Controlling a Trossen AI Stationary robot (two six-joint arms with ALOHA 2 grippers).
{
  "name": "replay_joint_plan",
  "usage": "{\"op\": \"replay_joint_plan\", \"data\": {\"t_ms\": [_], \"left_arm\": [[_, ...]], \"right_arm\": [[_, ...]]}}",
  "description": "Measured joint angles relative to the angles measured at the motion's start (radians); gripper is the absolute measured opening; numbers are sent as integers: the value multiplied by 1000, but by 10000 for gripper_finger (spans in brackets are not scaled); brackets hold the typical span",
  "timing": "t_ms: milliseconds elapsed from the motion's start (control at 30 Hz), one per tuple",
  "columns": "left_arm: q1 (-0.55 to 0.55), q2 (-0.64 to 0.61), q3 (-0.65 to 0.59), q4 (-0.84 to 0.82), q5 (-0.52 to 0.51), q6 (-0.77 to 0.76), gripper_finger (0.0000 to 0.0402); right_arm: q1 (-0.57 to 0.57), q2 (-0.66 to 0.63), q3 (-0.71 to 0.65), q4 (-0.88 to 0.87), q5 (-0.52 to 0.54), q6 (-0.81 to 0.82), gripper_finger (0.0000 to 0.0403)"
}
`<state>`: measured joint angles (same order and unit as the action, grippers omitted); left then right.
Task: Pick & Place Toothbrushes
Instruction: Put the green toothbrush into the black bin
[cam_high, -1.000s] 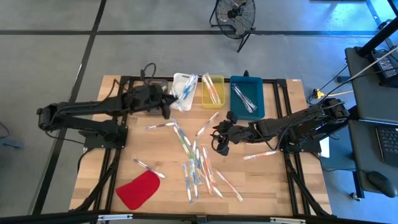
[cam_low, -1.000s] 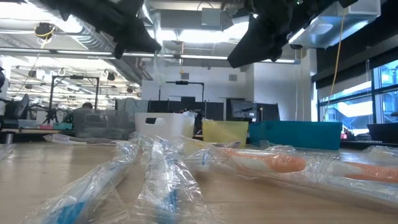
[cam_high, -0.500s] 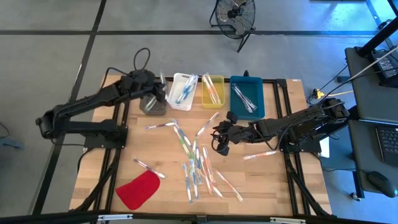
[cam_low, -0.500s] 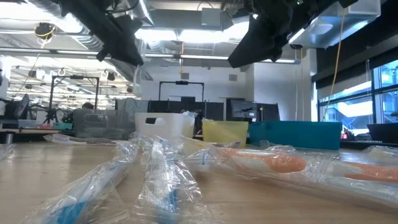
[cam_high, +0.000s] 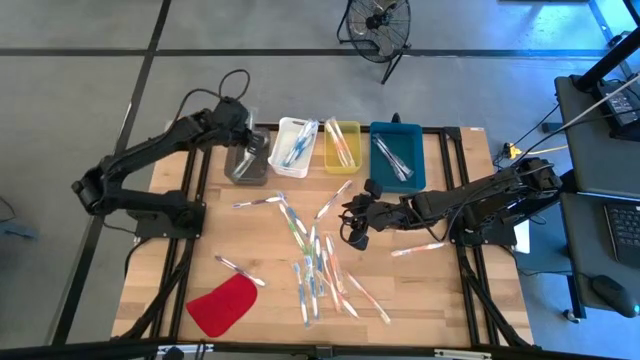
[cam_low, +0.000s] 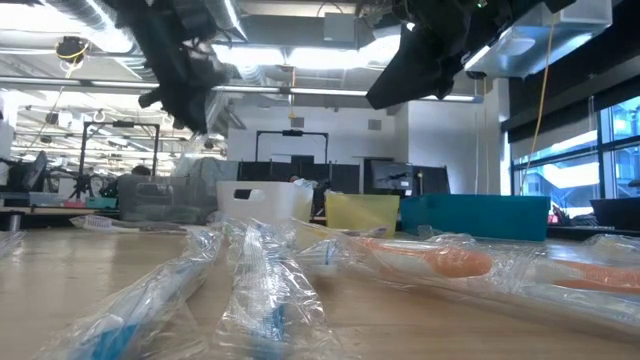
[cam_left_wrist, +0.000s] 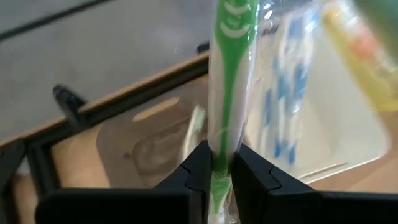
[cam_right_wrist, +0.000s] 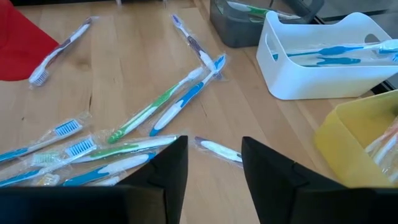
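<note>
- Since a second ago the left pincer (cam_high: 247, 143) has been swung from beside the white bin (cam_high: 296, 146) to above the grey bin (cam_high: 246, 166); the right arm has not shifted.
- A wrapped green toothbrush (cam_left_wrist: 227, 93) is held clamped between the narrowly set fingers (cam_left_wrist: 198, 167) of the left pincer, handle down and head up, presumably so it can be dropped lengthwise into the grey bin just below.
- Green brushes seem to be meant for the grey bin, since blue ones lie in the white bin beside it and orange ones in the yellow bin (cam_high: 342, 144) further along.
- The right pincer (cam_high: 352, 228) is hung low over the surface (cam_high: 170, 270), well away from the grey bin, its fingers parted and holding nothing.
- The remaining toothbrushes (cam_high: 312, 262) are scattered mid-surface, some way from the grey bin, just by the right pincer.
</note>
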<state>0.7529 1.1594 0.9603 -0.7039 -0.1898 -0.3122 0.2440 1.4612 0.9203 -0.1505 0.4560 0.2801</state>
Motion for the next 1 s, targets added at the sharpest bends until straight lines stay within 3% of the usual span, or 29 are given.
{"op": "replay_joint_plan", "data": {"t_ms": [433, 1000], "left_arm": [[54, 229, 142, -195, 88, -15, 39], [63, 380, 159, -275, 106, -41, 45]], "right_arm": [[0, 0, 0, -1, -1, 0, 150], [0, 0, 0, -9, -4, 8, 135]]}}
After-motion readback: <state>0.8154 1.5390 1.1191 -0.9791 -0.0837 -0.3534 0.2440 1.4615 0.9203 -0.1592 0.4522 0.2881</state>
